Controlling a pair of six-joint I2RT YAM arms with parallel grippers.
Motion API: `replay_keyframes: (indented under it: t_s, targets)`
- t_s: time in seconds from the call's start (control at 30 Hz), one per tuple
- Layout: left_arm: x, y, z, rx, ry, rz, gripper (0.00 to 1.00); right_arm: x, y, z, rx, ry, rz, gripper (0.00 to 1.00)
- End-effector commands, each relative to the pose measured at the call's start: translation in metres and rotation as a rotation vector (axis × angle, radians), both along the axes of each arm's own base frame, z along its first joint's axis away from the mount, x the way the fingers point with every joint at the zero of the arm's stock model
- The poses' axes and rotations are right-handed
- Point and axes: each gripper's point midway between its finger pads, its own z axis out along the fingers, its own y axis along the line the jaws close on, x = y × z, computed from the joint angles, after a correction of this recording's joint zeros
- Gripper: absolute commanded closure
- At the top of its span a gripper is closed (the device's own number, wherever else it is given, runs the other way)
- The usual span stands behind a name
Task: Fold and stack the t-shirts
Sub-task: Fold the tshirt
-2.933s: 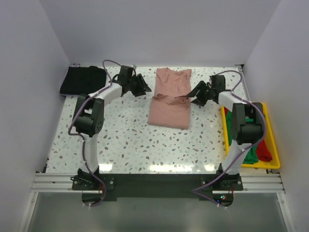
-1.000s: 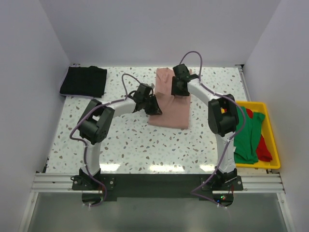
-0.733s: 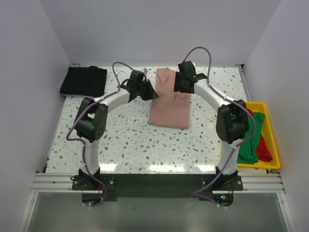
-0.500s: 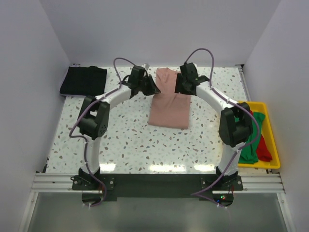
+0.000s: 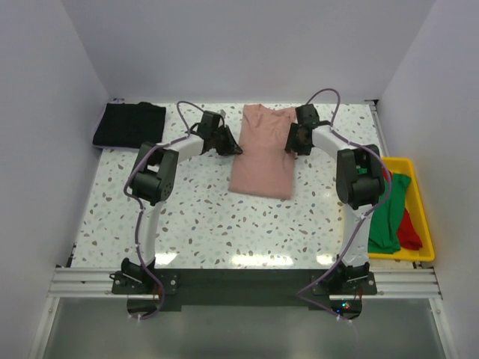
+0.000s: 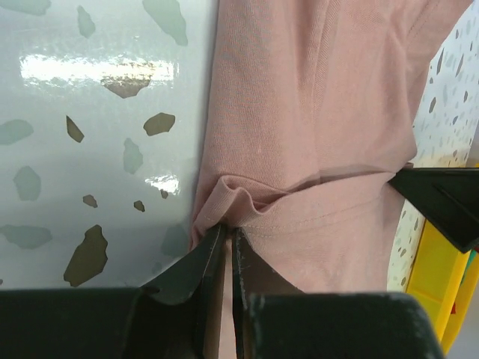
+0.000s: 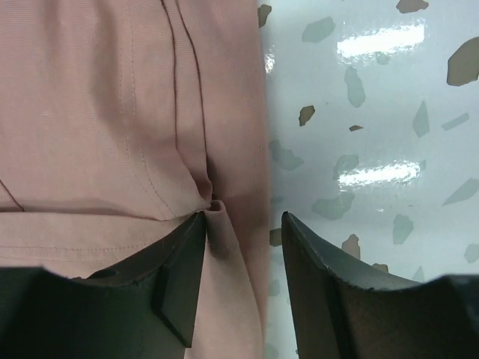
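The dusty-pink t-shirt (image 5: 262, 153) lies folded into a long strip at the middle back of the table. My left gripper (image 5: 230, 147) sits at its left edge, and in the left wrist view it (image 6: 228, 228) is shut on a bunched hem fold of the pink t-shirt (image 6: 314, 112). My right gripper (image 5: 293, 143) is at the shirt's right edge. In the right wrist view it (image 7: 244, 217) stands open, straddling the edge of the pink cloth (image 7: 112, 112), a small fold against its left finger (image 7: 179, 262). A black t-shirt (image 5: 130, 125) lies folded at the back left.
A yellow bin (image 5: 426, 224) at the right table edge holds a green t-shirt (image 5: 385, 224) and a red one (image 5: 409, 230). White walls close in the table on the left, back and right. The right arm's elbow hangs over the bin.
The right gripper slid from on top of the pink shirt to its right edge, jaws narrowing a little. The left gripper moved down, ending pinched on the shirt's left edge.
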Motion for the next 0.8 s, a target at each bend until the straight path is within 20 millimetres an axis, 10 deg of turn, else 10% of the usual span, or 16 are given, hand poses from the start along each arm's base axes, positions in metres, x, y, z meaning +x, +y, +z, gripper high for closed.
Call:
replay_keyframes:
  t_s: [0.0, 0.23, 0.77]
  targets:
    - [0.004, 0.003, -0.006, 0.005, -0.014, 0.007, 0.87, 0.000, 0.002, -0.009, 0.017, 0.024, 0.006, 0.52]
    - [0.007, 0.002, 0.014, -0.016, -0.049, -0.002, 0.86, 0.001, -0.012, 0.002, 0.024, 0.011, -0.038, 0.56]
    - [0.017, 0.004, 0.118, -0.061, -0.275, -0.045, 0.62, -0.006, -0.002, 0.108, 0.102, -0.196, -0.035, 0.55]
